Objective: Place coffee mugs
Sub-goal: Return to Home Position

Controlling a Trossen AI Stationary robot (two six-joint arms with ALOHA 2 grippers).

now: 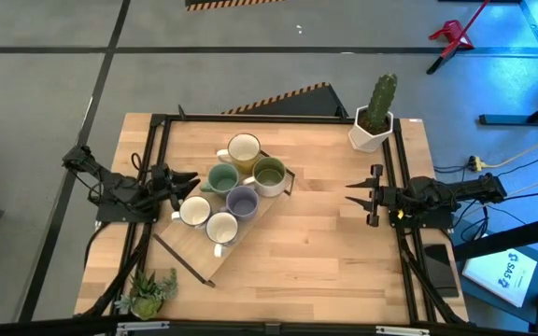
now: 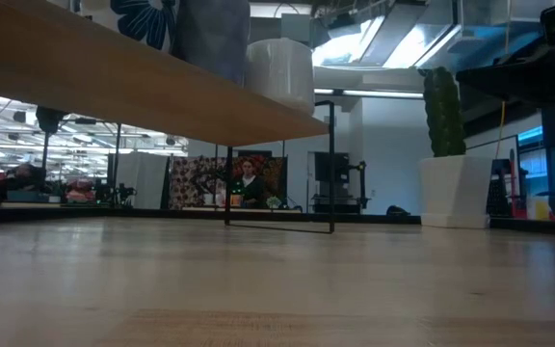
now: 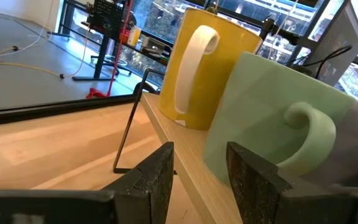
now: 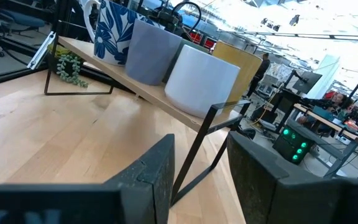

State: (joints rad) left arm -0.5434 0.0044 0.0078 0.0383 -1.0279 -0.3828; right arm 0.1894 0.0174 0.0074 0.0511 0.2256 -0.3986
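Six mugs stand close together on a raised wooden board with black wire legs, left of the table's middle. They are a cream-yellow mug, a teal one, one with an olive inside, a lavender one and two white ones. My left gripper is open just left of the mugs. In its wrist view its fingers stand on either side of the board's edge, facing the yellow mug and the pale green mug. My right gripper is open and well to the right of the board.
A white pot with a cactus stands at the far right corner, and a small succulent sits at the near left. Black frame rails run along both table sides. Bare wood lies between the board and my right gripper.
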